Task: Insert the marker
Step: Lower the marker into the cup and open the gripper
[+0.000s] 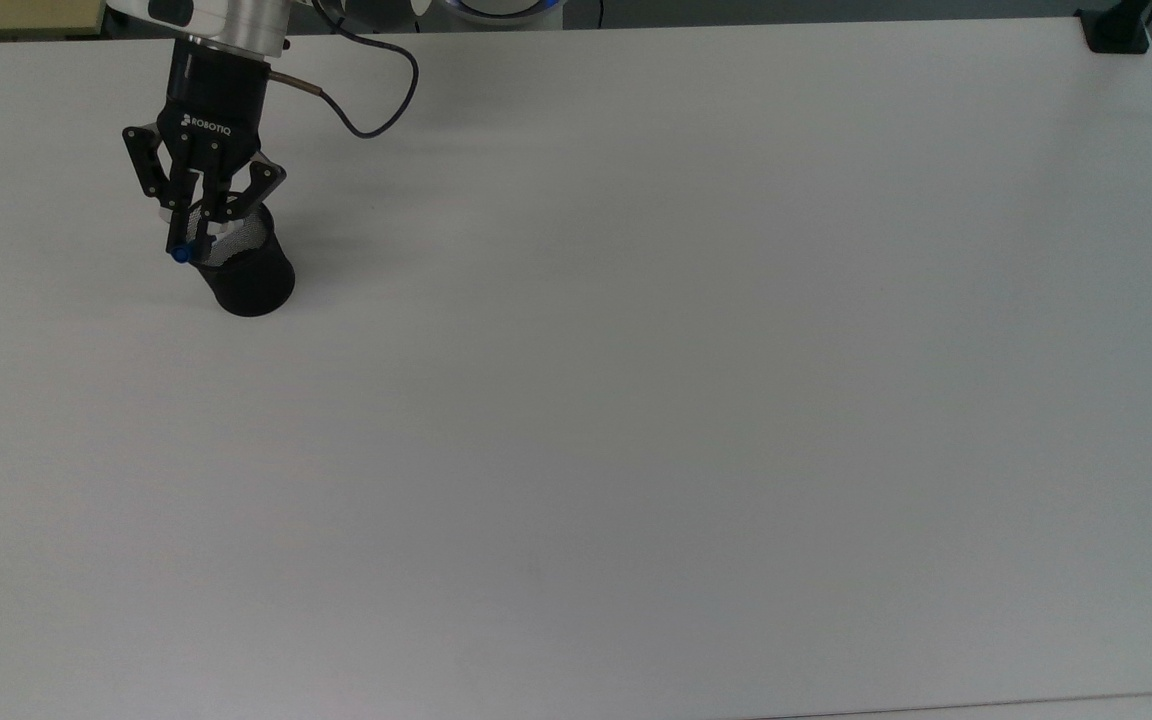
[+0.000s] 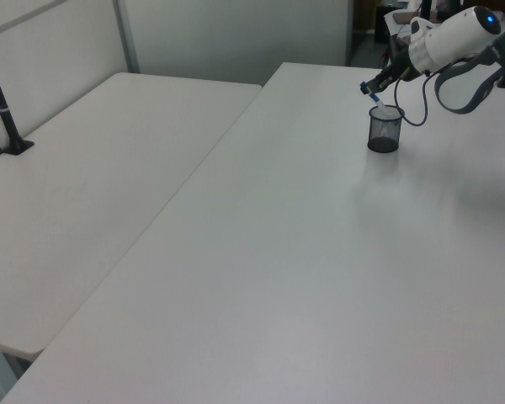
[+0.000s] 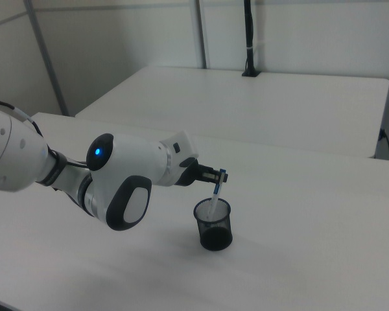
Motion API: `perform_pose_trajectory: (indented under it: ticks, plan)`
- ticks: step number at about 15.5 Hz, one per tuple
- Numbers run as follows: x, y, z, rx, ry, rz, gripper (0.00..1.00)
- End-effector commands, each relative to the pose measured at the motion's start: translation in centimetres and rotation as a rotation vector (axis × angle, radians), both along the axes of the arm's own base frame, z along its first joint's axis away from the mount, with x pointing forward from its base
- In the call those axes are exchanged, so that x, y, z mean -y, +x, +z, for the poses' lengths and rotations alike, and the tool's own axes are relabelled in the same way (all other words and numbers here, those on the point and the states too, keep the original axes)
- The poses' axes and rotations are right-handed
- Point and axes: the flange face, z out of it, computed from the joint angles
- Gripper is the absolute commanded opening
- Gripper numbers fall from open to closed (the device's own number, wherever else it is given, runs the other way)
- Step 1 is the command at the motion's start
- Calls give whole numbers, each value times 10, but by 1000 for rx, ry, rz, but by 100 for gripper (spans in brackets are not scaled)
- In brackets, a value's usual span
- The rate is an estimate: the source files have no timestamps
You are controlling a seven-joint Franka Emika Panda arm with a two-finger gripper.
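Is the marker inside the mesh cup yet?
Partly in: the marker leans with its lower end below the cup rim, its blue top held in the end effector.

One word can be read: "ROBOTIQ", in white capitals with a small white logo before it, on the black body of the pincer (image 1: 198, 228), just above the fingers, in the top view.

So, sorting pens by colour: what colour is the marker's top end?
Blue, clearest in the top view: marker.

We see the cup (image 1: 248, 270) at ten o'clock on the table (image 1: 636, 400), the marker (image 3: 215, 192) leaning into it.
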Motion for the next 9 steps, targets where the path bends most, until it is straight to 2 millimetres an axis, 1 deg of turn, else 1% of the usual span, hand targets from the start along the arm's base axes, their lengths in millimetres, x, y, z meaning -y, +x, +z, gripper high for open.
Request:
perform_pose_trajectory:
  ticks: [1, 4, 5, 6, 7, 8, 9]
  plan:
    - [-4, 0, -3, -7, -20, 21, 4]
    - [0, -2, -1, -4, -15, 9, 22]
    - [1, -2, 0, -1, -12, 5, 31]
    - [1, -2, 1, 1, -11, 4, 36]
    - [2, -1, 3, 7, -3, -5, 44]
    - [2, 0, 5, 16, 12, -16, 47]
    - [1, 1, 6, 26, 30, -30, 53]
